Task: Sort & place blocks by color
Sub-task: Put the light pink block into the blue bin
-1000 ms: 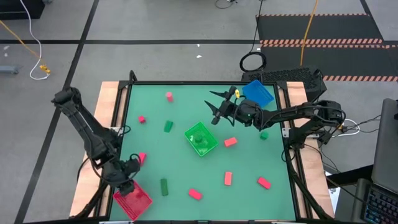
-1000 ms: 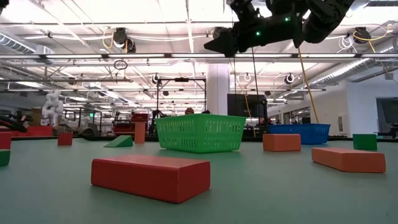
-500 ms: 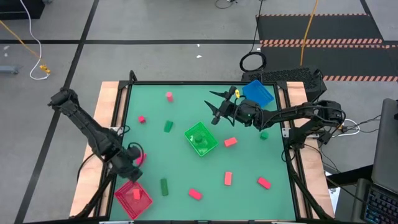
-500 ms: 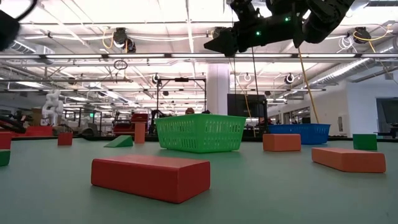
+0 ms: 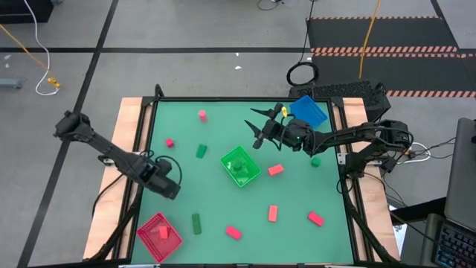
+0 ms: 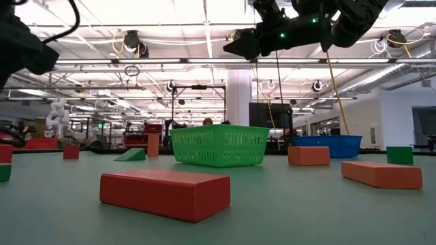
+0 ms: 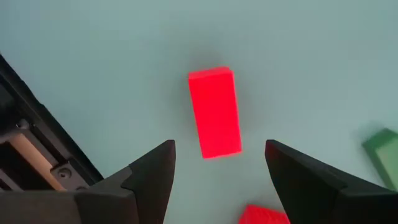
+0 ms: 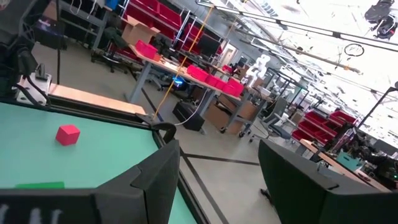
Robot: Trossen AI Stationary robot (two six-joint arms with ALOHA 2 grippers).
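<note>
Above a red block (image 7: 214, 112), the left gripper (image 7: 217, 180) hovered, jaws open; rigid and light, it suited gripping across its narrow sides.

Bare mat (image 7: 298, 74) surrounds the red block (image 7: 214, 112).

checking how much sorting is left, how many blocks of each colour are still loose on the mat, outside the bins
red blocks: 7, one under the left end effector, seen only from its wrist
green blocks: 3
total: 10
</note>
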